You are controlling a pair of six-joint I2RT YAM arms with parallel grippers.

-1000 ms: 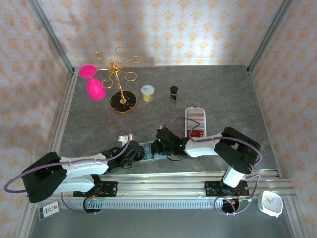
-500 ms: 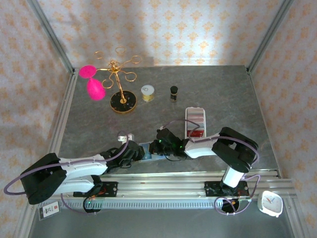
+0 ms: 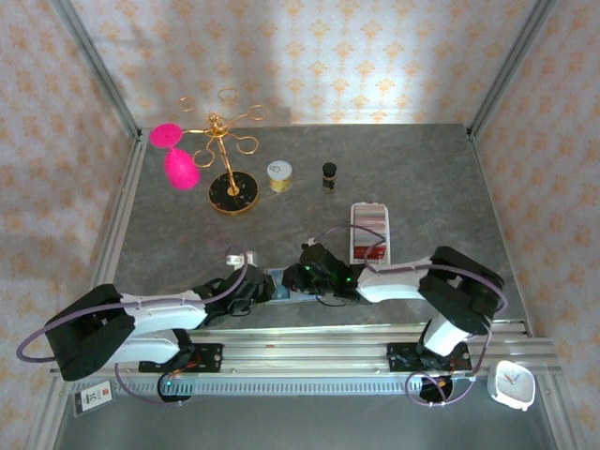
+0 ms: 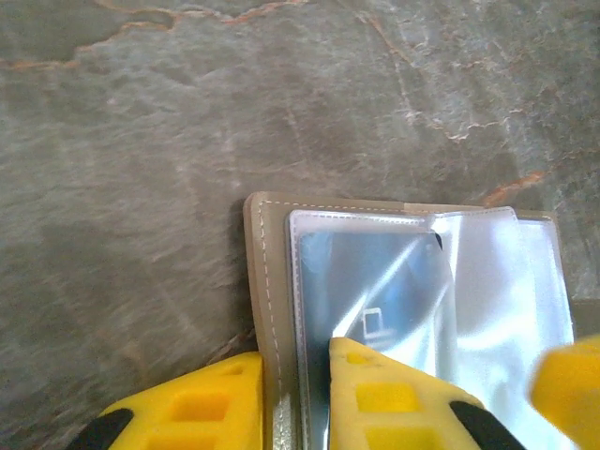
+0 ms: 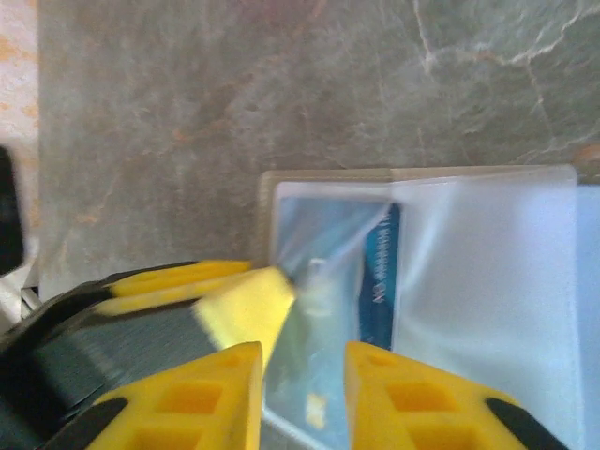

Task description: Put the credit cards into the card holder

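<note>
The card holder (image 3: 284,284) lies open near the table's front edge, between both grippers. In the left wrist view its tan cover (image 4: 262,272) and clear sleeves (image 4: 506,291) show, with a pale blue credit card (image 4: 375,281) inside a sleeve. My left gripper (image 4: 291,403) is shut on the holder's left edge, one finger on the cover and one on the sleeve. My right gripper (image 5: 302,398) stands open over a pale blue credit card (image 5: 319,319) that sits partly in a sleeve, its dark blue stripe (image 5: 380,272) showing. The left gripper (image 3: 255,287) and the right gripper (image 3: 306,278) almost meet.
A long white tray (image 3: 368,234) with more cards lies right of the holder. At the back stand a gold wire stand (image 3: 231,159) with pink pieces (image 3: 174,155), a gold tin (image 3: 279,174) and a small dark bottle (image 3: 329,174). A white clock (image 3: 511,384) sits beyond the front rail.
My right gripper's jaws have opened and let go of the card. The left gripper's jaws have narrowed onto the holder's edge. The right arm's elbow has swung a little to the right.
</note>
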